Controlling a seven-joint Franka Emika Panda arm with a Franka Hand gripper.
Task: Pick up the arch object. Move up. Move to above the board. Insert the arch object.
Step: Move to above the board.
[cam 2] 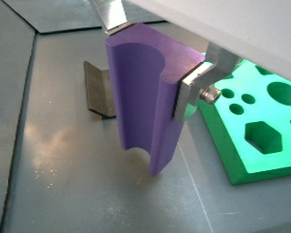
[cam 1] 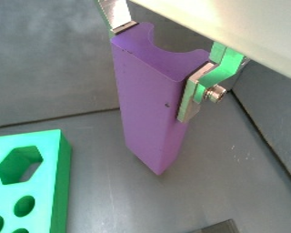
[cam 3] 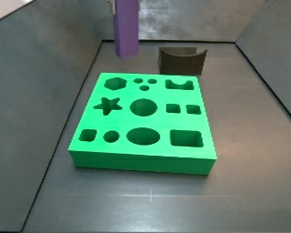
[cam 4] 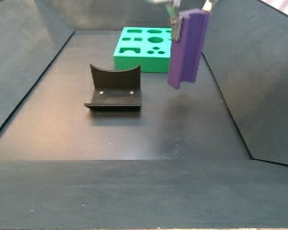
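The arch object (cam 1: 148, 109) is a tall purple block with a curved notch in its upper end. It hangs upright between the flat silver fingers (cam 1: 192, 96) of my gripper (cam 1: 156, 62), which is shut on its upper end. Both wrist views show this grip (cam 2: 155, 59). In a side view the block (cam 3: 127, 25) hangs beyond the far left corner of the green board (cam 3: 142, 155). In the other side view it (cam 4: 190, 49) is just right of the board (cam 4: 140, 61), with the gripper (cam 4: 183, 11) above. Its lower end hangs clear of the floor.
The dark fixture (cam 3: 182, 60) stands behind the board's far right side, also seen in a side view (cam 4: 112, 90) and a wrist view (cam 2: 99, 86). The board edge (cam 1: 54, 146) lies beside the block (cam 2: 233, 150). Sloping grey walls enclose the floor.
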